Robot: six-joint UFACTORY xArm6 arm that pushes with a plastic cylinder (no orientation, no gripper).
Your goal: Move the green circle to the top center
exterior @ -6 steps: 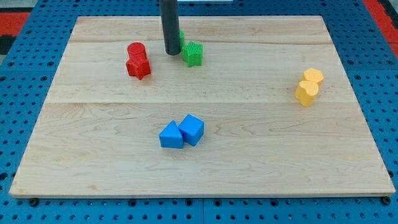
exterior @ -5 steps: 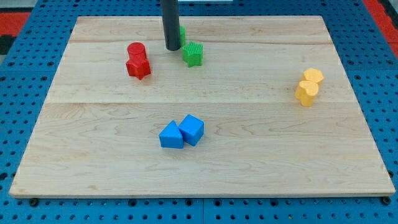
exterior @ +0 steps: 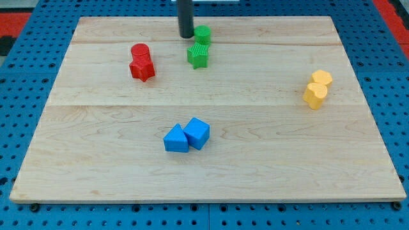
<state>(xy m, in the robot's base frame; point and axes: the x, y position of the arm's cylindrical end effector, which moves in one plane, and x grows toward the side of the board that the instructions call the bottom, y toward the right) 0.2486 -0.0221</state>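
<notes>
The green circle sits near the top centre of the wooden board. My tip is just to its left, touching or nearly touching it. A green star-shaped block lies directly below the circle, close to it.
A red circle and a red star sit together at the upper left. A blue triangle and a blue cube sit together at the lower middle. Two yellow blocks sit at the right.
My tip has moved up and to the right, from beside the green star to the left of the green circle. The green circle, hidden behind the rod before, now shows.
</notes>
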